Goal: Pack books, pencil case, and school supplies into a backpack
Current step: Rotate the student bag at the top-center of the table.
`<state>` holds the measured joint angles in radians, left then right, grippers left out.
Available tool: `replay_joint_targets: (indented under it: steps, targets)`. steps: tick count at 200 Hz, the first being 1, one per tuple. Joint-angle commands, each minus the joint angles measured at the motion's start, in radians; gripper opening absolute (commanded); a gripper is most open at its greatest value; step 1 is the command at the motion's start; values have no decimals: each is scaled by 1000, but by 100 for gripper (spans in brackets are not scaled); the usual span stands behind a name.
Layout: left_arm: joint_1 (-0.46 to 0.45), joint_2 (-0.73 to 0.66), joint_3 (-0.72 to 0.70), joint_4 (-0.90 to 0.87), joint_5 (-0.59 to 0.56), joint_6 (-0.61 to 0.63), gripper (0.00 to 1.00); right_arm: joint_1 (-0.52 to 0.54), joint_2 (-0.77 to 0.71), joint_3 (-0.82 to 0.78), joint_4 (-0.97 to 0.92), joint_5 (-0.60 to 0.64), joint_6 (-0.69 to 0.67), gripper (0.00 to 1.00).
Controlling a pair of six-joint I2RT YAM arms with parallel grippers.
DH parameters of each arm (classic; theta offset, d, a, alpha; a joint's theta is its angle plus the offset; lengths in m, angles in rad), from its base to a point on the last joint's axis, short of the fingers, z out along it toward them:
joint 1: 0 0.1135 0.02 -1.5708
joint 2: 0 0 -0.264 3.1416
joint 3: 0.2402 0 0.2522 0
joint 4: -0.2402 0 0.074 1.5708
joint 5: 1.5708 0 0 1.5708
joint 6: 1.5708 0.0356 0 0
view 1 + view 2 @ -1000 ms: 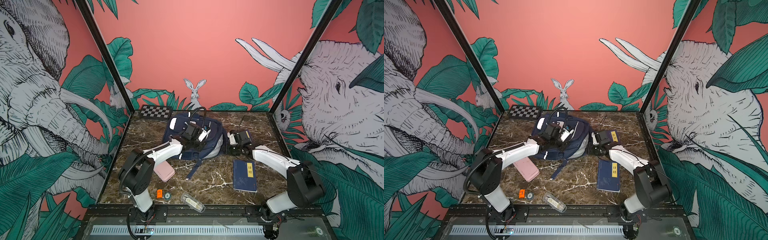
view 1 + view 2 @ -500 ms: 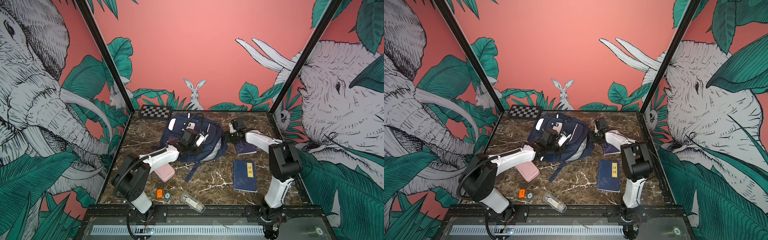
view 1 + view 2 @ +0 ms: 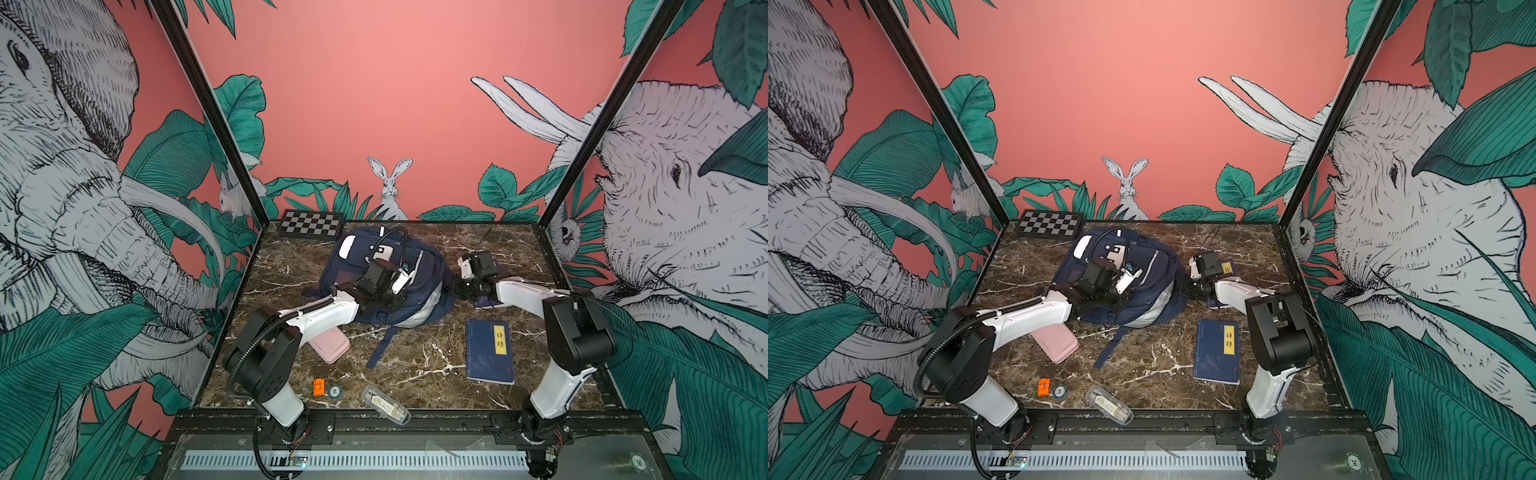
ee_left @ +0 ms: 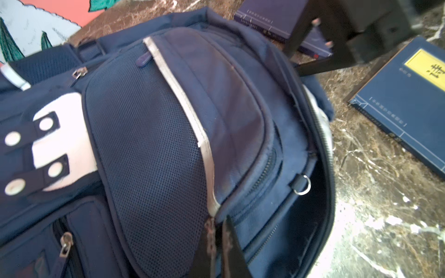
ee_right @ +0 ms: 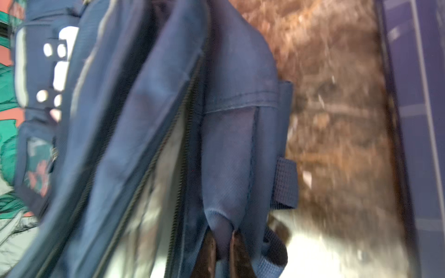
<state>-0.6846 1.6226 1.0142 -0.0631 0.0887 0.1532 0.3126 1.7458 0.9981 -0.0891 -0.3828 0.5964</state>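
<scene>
The navy backpack (image 3: 409, 266) (image 3: 1150, 266) lies at the table's back middle, its main zip gaping. My left gripper (image 4: 218, 225) (image 3: 392, 300) is shut on the front panel's edge beside the dark opening (image 4: 308, 216). My right gripper (image 5: 222, 234) (image 3: 457, 289) is shut on a fold of the backpack's fabric at its right side. One navy book (image 3: 489, 351) (image 3: 1217, 351) (image 4: 409, 101) lies flat to the front right. Another book (image 3: 1226, 268) (image 4: 272, 14) lies partly under the right arm. The pink pencil case (image 3: 330, 347) (image 3: 1054, 343) lies under the left forearm.
Near the front edge lie an orange item (image 3: 318, 387), a small round item (image 3: 335, 390) and a clear plastic case (image 3: 384, 404). A chessboard (image 3: 311, 224) sits at the back left. A loose backpack strap (image 3: 380, 347) trails forward. Walls enclose three sides.
My right gripper has stayed at the backpack's right side. The left gripper has kept its hold on the front panel.
</scene>
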Motion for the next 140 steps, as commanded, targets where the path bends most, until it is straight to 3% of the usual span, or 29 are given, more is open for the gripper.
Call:
replay_joint_targets:
  steps: [1, 59, 79, 103, 140]
  targets:
    - [17, 31, 74, 4, -90, -24, 0, 39, -97, -94, -5, -58, 37, 0]
    - [71, 120, 208, -117, -213, -107, 0, 264, -274, -292, 63, 34, 195, 0]
    - [89, 118, 225, -152, -224, -129, 0, 339, -277, -319, 117, 53, 253, 8]
    - [89, 79, 202, -157, -171, -146, 17, 357, -263, -300, 107, 64, 242, 23]
    - [88, -17, 145, -183, -93, -164, 39, 356, -370, -230, -105, 186, 138, 40]
